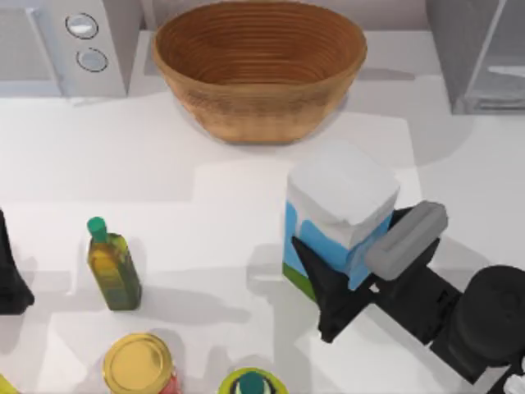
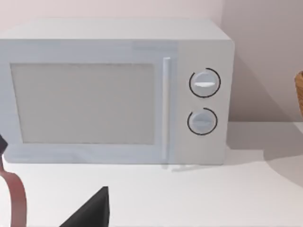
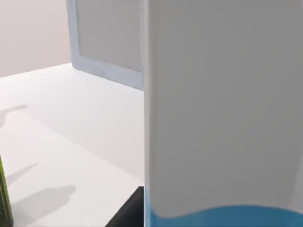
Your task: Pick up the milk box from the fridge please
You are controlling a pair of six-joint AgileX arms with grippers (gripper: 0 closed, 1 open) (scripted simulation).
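Observation:
The milk box point(image 1: 340, 209), a carton with a white top, blue and white sides and a green base, is over the middle right of the table, apart from the fridge point(image 1: 484, 57) at the back right corner. My right gripper point(image 1: 361, 263) is shut on the milk box from the front right, with one black finger on its front side and one black finger on its right side. The carton's white side point(image 3: 222, 109) rises close up in the right wrist view. My left gripper point(image 1: 8, 283) is parked at the table's left edge.
A wicker basket point(image 1: 258, 66) stands at the back middle and a pale microwave point(image 1: 74, 41) point(image 2: 118, 90) with two knobs at the back left. An oil bottle point(image 1: 113, 267), a yellow-lidded jar point(image 1: 138, 365) and a green-capped item point(image 1: 253, 384) stand near the front.

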